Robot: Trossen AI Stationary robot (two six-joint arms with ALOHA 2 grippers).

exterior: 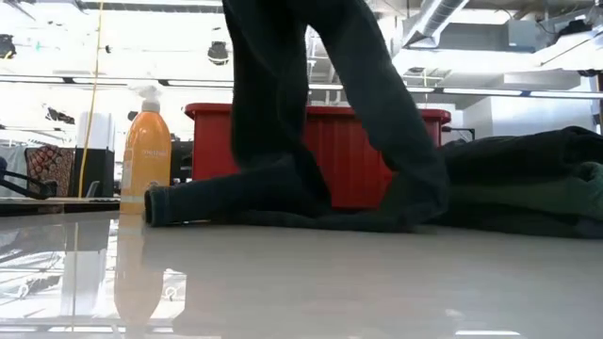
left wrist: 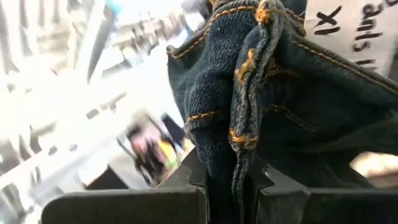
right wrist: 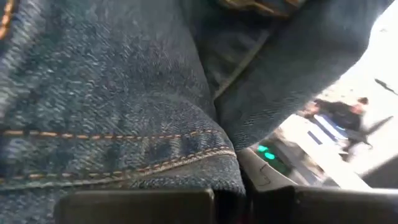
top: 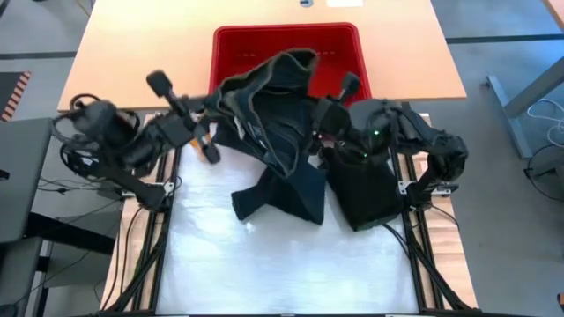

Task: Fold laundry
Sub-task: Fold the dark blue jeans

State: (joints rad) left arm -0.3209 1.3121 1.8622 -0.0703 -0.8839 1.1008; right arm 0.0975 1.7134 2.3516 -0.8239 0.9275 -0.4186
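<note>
Progress check: looks like one piece is done, i.e. a folded dark cloth stack point(top: 364, 195) sits on the right side of the white table top point(top: 264, 264), w/ a greenish layer showing at table level point(exterior: 528, 193). The current item is a pair of dark blue denim jeans with orange stitching point(top: 273, 114), and it's nowhere near folded yet imo.

Both arms have it up in the air. The left gripper point(left wrist: 227, 180) is pinched tight on a seamed edge of the jeans, waistband area by the look of it. The right gripper point(right wrist: 233, 193) is buried in denim too; fingers seem clamped on a hem or seam, tho only their top edges show. Upper part of the jeans hangs between the two, lower legs trail down onto the table point(exterior: 273, 202) and bunch up there.

Room to work: the red plastic basket point(top: 238, 44) is right behind the hanging denim, and the folded stack is just beside the trailing leg, so that side's tight. The front half of the table is open, plenty of space to lay it flat. There's an orange bottle point(exterior: 146, 155) off to the side, close to the jeans.

Still left: spread, fold, stack.
</note>
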